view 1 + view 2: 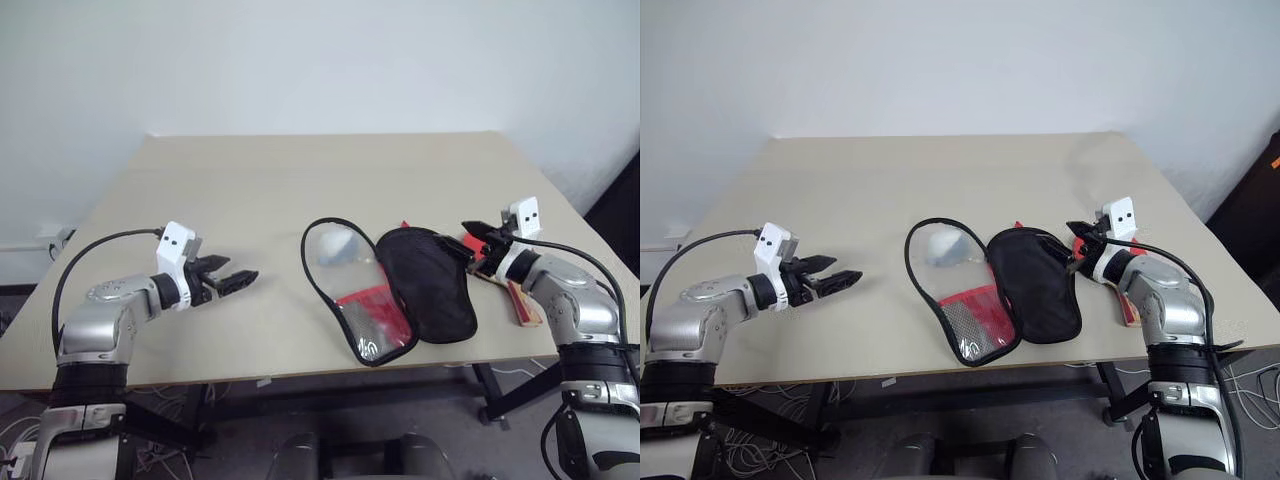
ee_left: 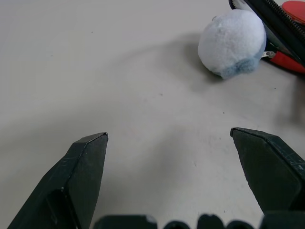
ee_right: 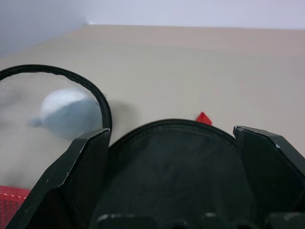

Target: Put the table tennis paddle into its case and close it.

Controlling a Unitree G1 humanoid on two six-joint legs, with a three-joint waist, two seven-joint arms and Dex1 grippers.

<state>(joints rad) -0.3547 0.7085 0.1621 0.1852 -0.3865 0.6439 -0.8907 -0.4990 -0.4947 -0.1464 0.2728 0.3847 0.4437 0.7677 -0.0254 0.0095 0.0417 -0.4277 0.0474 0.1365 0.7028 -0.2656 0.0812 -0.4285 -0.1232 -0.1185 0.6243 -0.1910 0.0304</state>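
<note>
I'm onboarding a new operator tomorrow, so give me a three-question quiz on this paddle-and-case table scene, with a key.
1. True or false: the case lies zipped shut on the table.
2. Which gripper is nearer the table tennis paddle? A) left gripper B) right gripper
3. Fill in: the small white ball shows through the case's clear ____.

Key
1. False. It lies spread open, with the clear panel on one side and the black lining on the other.
2. B. The paddle lies by the right arm, at the table's right edge.
3. Panel.
</note>
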